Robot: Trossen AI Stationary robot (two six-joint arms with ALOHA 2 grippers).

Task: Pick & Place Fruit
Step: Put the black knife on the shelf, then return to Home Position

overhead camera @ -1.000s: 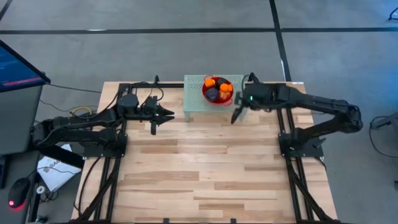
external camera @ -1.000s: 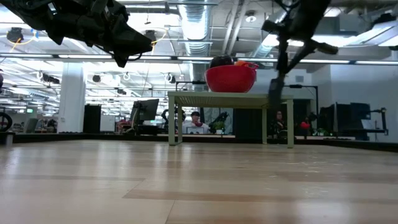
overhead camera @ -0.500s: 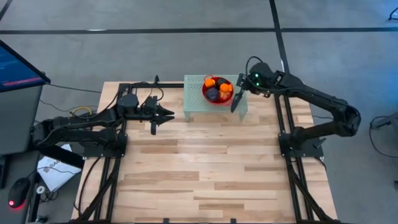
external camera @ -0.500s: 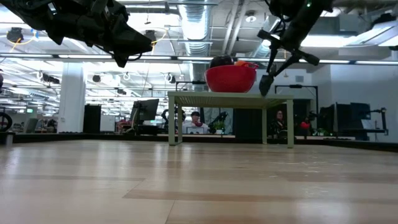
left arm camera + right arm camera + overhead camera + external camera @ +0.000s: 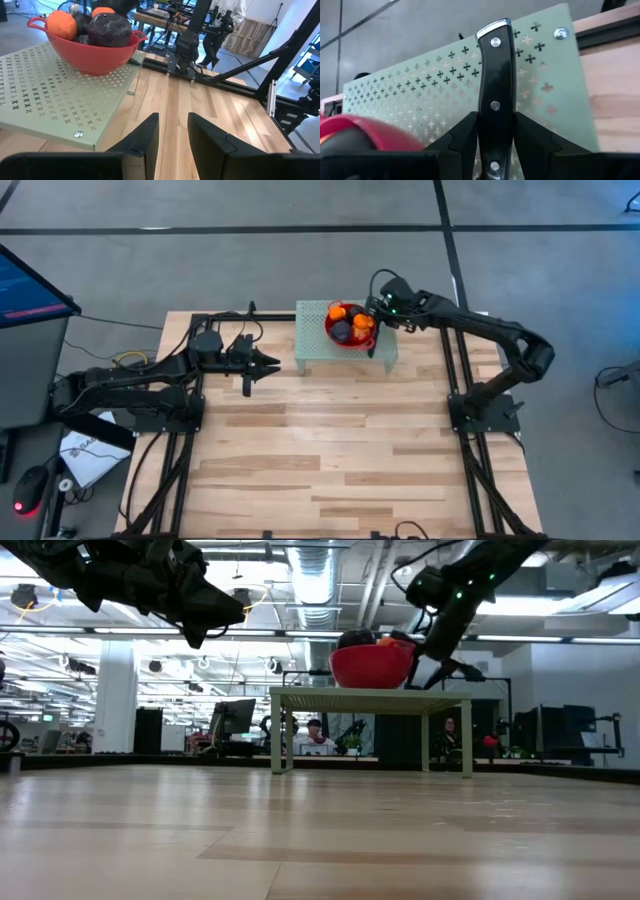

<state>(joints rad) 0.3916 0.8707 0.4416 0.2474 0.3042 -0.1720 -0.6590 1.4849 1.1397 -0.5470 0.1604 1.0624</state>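
While the left arm waits over the pale wooden desk (image 5: 330, 440) with its left gripper (image 5: 268, 362) near the pale green perforated metal stand (image 5: 312, 340), the high view shows the right arm swung in from beside the stand a second ago, so that its right gripper (image 5: 372, 338) now sits at the rim of the red translucent plastic bowl (image 5: 333, 332), where the small round toy fruit (image 5: 346, 320), orange and dark purple, lies heaped. From the low view, the bowl (image 5: 370, 668) stands on the stand (image 5: 375, 696) and the right gripper (image 5: 432, 668), higher and off to the side a moment earlier, is pressed up beside the bowl's wall. Looking past the left arm's fingers (image 5: 149, 137), which stand parted and empty, the left wrist view shows the fruit (image 5: 109, 31) piled above the bowl's rim. Through the right wrist view, the right fingers (image 5: 465, 135) are closed on a black riveted knife handle (image 5: 495, 95) above the stand, the bowl's red edge (image 5: 350, 126) close by. Judging by this, the arm has reached the fruit but carries a knife, so no fruit can yet be picked.
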